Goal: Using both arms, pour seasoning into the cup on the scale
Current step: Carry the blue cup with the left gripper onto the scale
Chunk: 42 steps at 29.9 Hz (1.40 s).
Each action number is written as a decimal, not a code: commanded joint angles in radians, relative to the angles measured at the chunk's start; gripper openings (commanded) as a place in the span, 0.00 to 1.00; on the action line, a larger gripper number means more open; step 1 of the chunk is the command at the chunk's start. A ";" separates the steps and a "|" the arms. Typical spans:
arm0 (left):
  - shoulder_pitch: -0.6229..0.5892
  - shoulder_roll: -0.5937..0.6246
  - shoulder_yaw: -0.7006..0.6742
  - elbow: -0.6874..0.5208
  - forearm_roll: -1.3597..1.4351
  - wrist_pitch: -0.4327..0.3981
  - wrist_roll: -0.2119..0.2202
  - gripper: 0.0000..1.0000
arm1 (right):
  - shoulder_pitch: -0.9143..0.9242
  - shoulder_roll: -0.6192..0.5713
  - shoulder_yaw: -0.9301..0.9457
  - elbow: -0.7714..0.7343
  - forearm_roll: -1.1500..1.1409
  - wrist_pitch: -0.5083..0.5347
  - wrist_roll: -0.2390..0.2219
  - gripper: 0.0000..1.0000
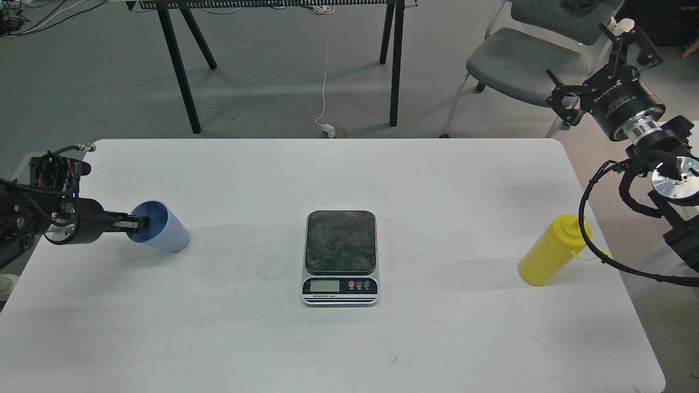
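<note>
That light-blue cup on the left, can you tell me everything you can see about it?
The cup is a small light-blue tumbler, plastic by its look, tapering toward its base with a darker blue inside. It looks empty. It is tilted on the white table, well left of the scale and not on it. Its open mouth appears turned toward the left end effector, whose fingers reach its rim, one seemingly just inside. Whether they already pinch the wall cannot be told.
</note>
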 commanded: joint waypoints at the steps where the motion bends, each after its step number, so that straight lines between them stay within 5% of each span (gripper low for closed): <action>1: -0.045 0.012 -0.005 -0.018 -0.004 -0.072 0.000 0.03 | 0.000 0.000 0.000 0.000 0.000 0.000 0.000 0.99; 16: -0.321 -0.012 -0.005 -0.332 0.135 -0.110 0.000 0.04 | 0.000 -0.006 0.002 -0.004 0.000 0.000 0.000 0.99; 25: -0.436 -0.235 -0.006 -0.341 0.281 -0.110 0.000 0.04 | -0.024 -0.003 0.009 -0.001 0.001 0.000 0.001 0.99; 42: -0.445 -0.424 0.075 -0.340 0.293 -0.110 0.000 0.05 | -0.029 -0.007 0.023 -0.002 0.004 0.000 0.001 0.99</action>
